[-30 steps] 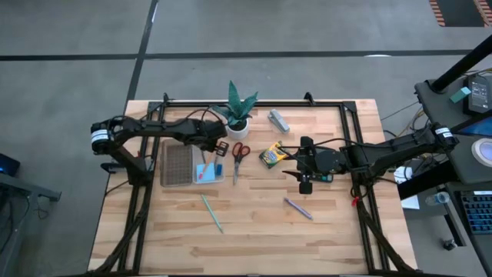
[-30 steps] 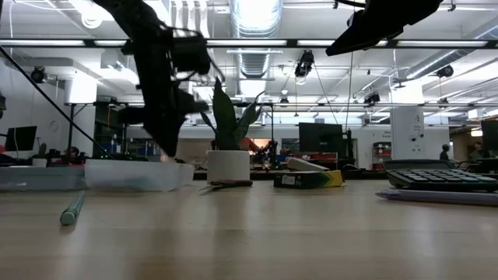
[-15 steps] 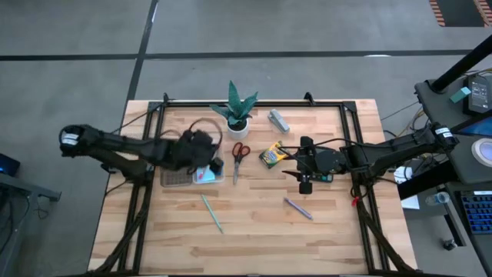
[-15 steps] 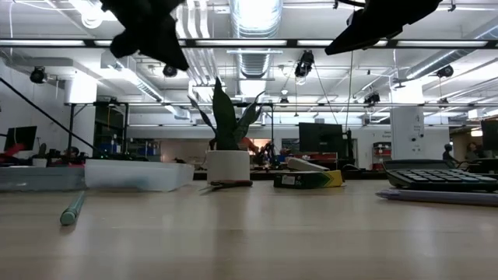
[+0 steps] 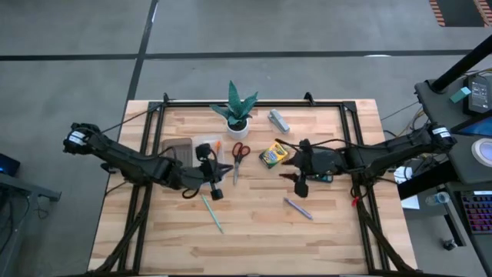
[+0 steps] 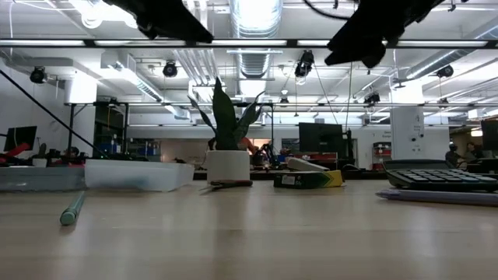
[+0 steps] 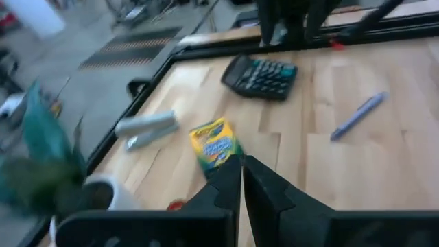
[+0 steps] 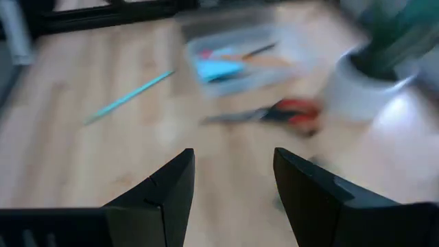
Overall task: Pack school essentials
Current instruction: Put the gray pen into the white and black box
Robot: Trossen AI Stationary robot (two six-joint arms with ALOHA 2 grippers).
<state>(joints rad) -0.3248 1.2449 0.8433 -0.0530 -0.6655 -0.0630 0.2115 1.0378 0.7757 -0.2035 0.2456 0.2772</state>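
From above we can't see much of the tray (image 5: 178, 148) since the left arm covers most of it, its clenched left hand (image 5: 216, 185) empty near the teal pencil (image 5: 212, 213), while the released right hand (image 5: 296, 178) hangs between crayons (image 5: 270, 155) and pen (image 5: 297, 208), scissors (image 5: 238, 158) beside the plant (image 5: 237, 109).

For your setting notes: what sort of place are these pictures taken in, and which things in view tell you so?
Most likely a large robotics lab or workshop: exposed ceiling ducts and strip lights overhead, monitors on benches behind, and two robot arms mounted over a wooden table on a bare concrete floor.
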